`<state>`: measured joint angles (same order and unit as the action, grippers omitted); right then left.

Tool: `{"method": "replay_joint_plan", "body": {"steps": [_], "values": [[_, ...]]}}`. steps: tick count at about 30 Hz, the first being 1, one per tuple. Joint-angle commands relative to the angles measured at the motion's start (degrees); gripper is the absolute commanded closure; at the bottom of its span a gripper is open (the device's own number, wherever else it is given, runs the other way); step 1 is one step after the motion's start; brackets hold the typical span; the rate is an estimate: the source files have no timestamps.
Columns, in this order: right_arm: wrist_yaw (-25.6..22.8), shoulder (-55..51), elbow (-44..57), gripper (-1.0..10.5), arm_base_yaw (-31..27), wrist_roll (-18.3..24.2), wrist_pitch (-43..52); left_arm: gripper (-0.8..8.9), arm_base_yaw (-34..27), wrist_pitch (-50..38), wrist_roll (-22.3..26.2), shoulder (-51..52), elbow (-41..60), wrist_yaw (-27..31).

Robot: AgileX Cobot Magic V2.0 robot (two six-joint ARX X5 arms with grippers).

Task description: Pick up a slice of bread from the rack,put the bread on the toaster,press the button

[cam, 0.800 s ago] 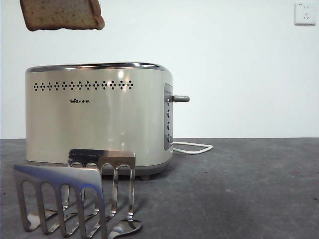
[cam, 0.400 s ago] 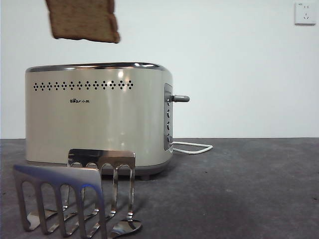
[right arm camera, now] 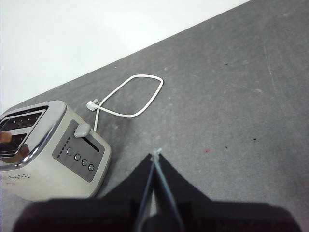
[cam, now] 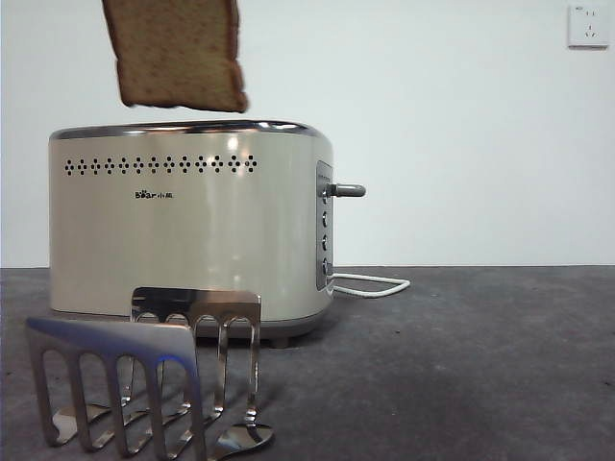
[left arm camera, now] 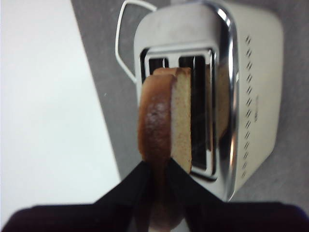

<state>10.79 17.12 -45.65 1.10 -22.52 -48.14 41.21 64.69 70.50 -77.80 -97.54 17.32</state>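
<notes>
The left gripper (left arm camera: 157,171) is clamped on the slice of bread (left arm camera: 161,116), its two black jaws pressed against the slice's flat faces near one end. In the left wrist view the arm hangs above the toaster (left arm camera: 251,96) looking down at a slant, with the slice's dark brown crust edge facing the camera and the yellowish crumb face turned toward the slots. The slice hangs over the toaster's chrome-rimmed top, just above the openings and not yet inside either one.

In the front view the slice of bread (cam: 178,53) sits at about 11 o'clock in the picture, clear of the toaster (cam: 187,230) below it, with a gap between its lower crust and the chrome rim. It is slightly tilted, its lower edge dropping toward the right. The gripper holding it is out of the top of that view.

The right gripper (right arm camera: 155,162) waits well away from the toaster's lever end, its jaws closed together on nothing above the bare grey table (right arm camera: 231,96). From there the toaster (right arm camera: 48,154) lies at about 9 o'clock, its grey side panel and lever facing the camera, and the white cord (right arm camera: 130,96) loops at about 11 o'clock.

Both toaster slots look dark and unfilled. The rack (cam: 144,379) stands in front of the toaster at about 7 o'clock in the front view, its arched slots holding no bread.
</notes>
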Motion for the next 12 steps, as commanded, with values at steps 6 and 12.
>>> {"method": "replay_joint_plan", "body": {"steps": [6, 12], "values": [[0.17, -0.04, -0.17, 9.5, 0.00, 0.11, 0.26, 8.23, -1.68, -0.48, -1.49, -1.55, -0.20, -1.44], [0.15, -0.04, -0.17, 9.5, 0.00, 0.28, 0.31, 8.22, -3.10, -0.46, -1.73, -1.88, -0.20, -3.89]]}}
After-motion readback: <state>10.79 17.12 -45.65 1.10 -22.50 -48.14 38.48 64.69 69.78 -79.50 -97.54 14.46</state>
